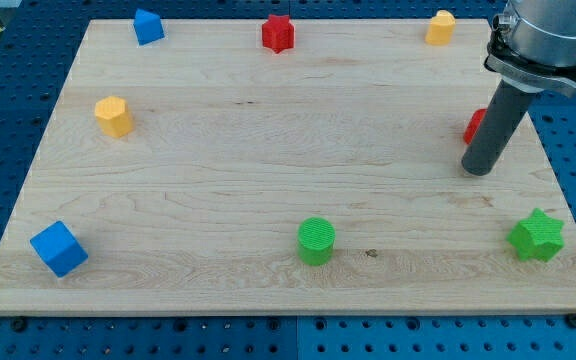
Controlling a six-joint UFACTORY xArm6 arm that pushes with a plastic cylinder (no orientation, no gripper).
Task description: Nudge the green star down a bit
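The green star (536, 236) lies near the board's lower right corner. My tip (478, 168) rests on the board above and to the left of the star, a short way from it, not touching it. The dark rod rises from the tip toward the view's top right. A red block (475, 125) sits just behind the rod, partly hidden by it; its shape cannot be made out.
A green cylinder (316, 241) stands at bottom centre. A blue cube (58, 248) is at bottom left. A yellow hexagonal block (114, 116) is at left. A blue block (148, 26), a red star (278, 33) and a yellow block (440, 27) line the top edge of the wooden board (218, 170).
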